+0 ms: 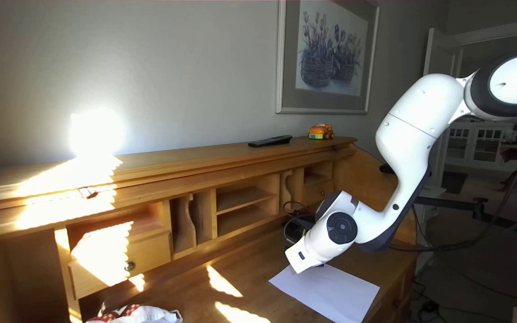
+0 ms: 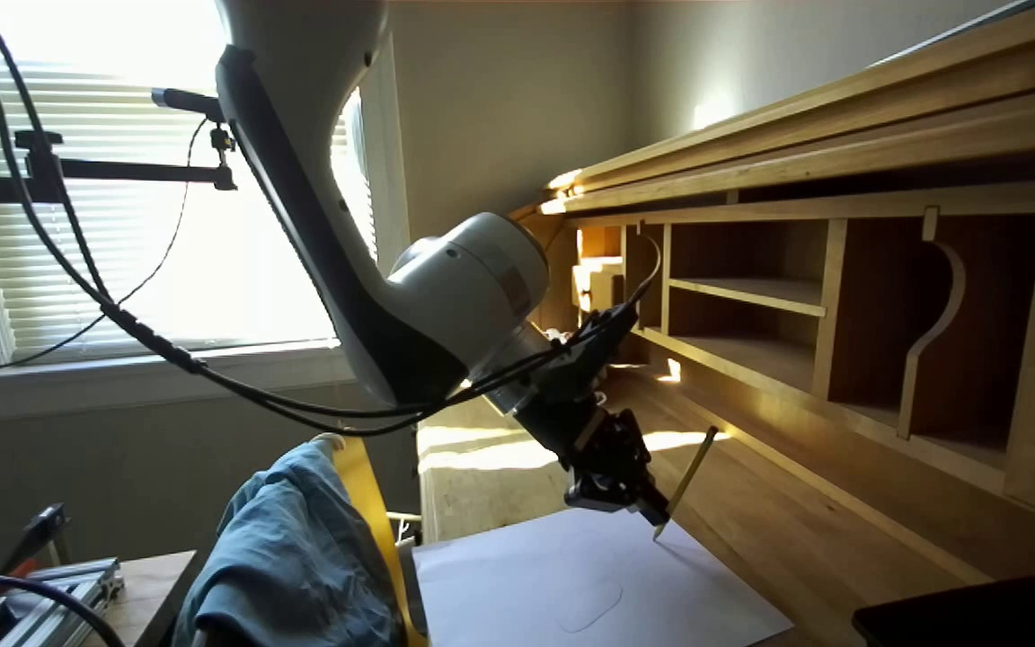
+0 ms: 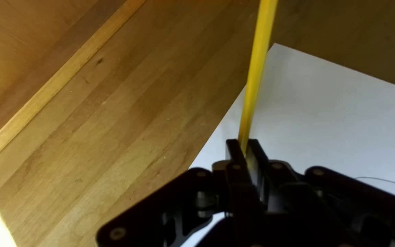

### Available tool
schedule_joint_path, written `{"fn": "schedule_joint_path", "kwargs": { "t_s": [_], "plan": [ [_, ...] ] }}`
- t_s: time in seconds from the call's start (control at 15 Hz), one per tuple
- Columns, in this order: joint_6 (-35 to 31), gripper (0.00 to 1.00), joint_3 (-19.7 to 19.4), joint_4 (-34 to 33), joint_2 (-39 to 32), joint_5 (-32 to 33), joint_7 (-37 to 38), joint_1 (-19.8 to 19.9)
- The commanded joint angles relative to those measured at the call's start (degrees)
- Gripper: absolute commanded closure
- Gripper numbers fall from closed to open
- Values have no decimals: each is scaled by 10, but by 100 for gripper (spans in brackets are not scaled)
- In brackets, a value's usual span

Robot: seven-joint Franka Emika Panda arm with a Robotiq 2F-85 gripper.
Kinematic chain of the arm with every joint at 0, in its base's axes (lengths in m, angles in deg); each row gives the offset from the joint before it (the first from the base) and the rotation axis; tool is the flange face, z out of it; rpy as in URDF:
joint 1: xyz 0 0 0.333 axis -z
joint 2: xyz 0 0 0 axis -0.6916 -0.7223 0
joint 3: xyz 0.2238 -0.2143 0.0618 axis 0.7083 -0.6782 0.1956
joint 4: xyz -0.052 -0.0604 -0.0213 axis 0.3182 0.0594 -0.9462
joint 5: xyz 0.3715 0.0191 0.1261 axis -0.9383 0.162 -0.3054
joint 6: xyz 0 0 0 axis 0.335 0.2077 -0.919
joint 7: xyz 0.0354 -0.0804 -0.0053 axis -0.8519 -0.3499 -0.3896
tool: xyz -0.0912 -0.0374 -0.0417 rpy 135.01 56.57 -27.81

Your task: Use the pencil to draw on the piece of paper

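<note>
Jaws pinch pencil [image 3: 256, 68]; exterior view shows tip [image 2: 659, 532], wrist view doesn't.

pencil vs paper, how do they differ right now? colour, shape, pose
Colour: the pencil is yellow; the paper is white.
Shape: the pencil is a thin, straight stick; the paper is a broad flat sheet.
Pose: the pencil is tilted up, gripped in the pincer; the paper lies flat on the desk, not gripped.
Shared: both have straight sides.
</note>
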Motion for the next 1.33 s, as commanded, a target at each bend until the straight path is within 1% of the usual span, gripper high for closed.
{"fn": "schedule_joint_path", "kwargs": {
  "t_s": [0.0, 0.27, 0.87, 1.27],
  "plan": [
    [17, 98, -7, 9, 10, 25, -19, -1],
    [24, 98, -11, 24, 14, 20, -22, 2],
    [27, 98, -9, 77, 49, 13, -23, 6],
    [26, 98, 0, 78, 48, 11, -20, 1]
  ]
}}
